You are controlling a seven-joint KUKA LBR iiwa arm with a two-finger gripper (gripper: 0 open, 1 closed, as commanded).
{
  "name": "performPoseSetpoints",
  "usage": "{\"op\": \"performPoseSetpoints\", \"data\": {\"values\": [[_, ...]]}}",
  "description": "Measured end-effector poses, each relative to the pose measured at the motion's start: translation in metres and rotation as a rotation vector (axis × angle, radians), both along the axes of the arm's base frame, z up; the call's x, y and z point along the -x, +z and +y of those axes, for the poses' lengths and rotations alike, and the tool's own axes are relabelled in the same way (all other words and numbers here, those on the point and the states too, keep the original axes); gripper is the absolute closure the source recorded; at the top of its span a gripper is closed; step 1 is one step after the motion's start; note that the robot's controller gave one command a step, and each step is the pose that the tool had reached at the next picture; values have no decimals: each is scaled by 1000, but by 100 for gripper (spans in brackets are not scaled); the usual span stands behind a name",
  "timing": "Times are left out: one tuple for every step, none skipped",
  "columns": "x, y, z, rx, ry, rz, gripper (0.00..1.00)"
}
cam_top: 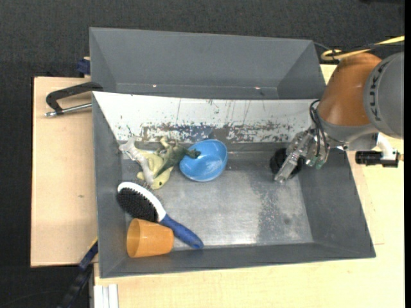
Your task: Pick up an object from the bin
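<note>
My gripper (283, 172) hangs low over the right part of the bin, near the back wall, with a black round object right at its fingers. The next nearest loose thing is a blue round bowl-like piece (204, 160), well to its left against the back wall. Beside that lies a pale yellow-green soft toy figure (156, 163), sprawled at the back left. Nothing shows as held.
A black-bristled hairbrush (140, 203) with a blue handle lies slanted at the front left. An orange cup (149, 238) lies on its side in the front left corner, touching the brush handle. The arm comes in over the bin's right rim.
</note>
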State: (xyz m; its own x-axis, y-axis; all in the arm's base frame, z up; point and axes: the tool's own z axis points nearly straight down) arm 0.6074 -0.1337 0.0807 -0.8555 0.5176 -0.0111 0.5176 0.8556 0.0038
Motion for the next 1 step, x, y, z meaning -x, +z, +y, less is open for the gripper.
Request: {"op": "performPoseSetpoints", "data": {"values": [[-4,75,0,0,2,-3,100]]}}
